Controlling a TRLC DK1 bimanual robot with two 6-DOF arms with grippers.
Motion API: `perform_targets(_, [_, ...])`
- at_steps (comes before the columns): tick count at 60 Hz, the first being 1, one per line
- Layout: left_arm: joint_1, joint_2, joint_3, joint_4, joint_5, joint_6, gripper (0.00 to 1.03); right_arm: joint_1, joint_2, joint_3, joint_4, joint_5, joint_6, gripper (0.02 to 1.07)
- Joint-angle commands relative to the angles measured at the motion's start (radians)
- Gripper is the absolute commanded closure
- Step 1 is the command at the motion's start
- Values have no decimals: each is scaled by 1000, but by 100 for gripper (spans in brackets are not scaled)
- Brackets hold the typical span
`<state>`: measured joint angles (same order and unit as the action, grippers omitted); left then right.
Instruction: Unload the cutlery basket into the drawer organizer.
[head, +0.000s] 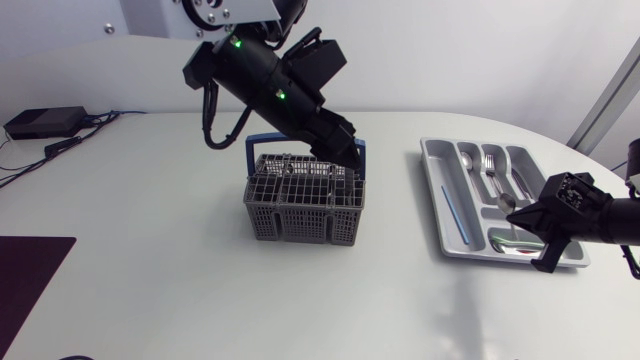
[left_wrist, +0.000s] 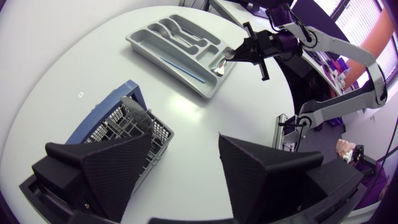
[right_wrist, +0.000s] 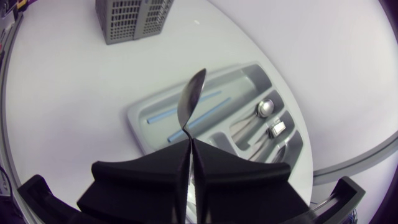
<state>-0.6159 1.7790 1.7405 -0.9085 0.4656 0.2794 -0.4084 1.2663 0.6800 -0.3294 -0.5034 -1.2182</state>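
Left pincer released, fingers wide apart, hovering above basket. Basket grey with blue handle, upright mid-worktop. Contents hard to make out, perhaps few pieces inside. Organizer well apart to right, holding laid cutlery in short slots, thin blue stick in long slot. Right pincer clenched on spoon by handle, bowl pointing ahead, above organizer.
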Motion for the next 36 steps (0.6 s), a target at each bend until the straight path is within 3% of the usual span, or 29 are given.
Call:
perform_targets(1, [16,-32,-29,10,-7,-32,8,-46,45,-40,55,23,-47,101])
perform_targets(16, [42,-33,-59,23,-27,-48,8,-136,165,-56,214,120,-86,101])
perform_targets(36, [47,-50,-85,33,-27,-46,8,-93,269,-109,426,289,-80,101])
